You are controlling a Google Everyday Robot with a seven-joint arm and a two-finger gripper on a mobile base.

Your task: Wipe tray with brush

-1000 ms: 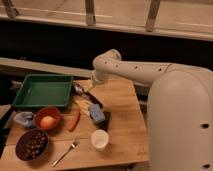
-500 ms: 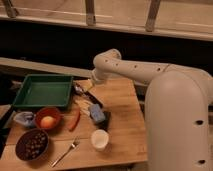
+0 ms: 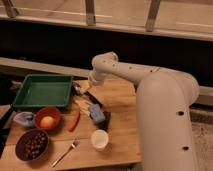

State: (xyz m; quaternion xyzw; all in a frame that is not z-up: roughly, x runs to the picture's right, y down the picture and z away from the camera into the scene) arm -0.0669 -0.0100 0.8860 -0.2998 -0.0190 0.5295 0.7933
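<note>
The green tray sits at the back left of the wooden table and has nothing in it. The brush lies just right of the tray, its black handle slanting toward the blue sponge. My gripper hangs from the white arm beside the tray's right rim, low over the upper end of the brush. The gripper is open and I see nothing held in it. Its fingertips blend into the clutter beneath them.
A red bowl holding an orange fruit and a dark bowl of nuts stand in front of the tray. A red pepper, a silver fork, a white cup and a crumpled bag also lie there. My white body fills the right side.
</note>
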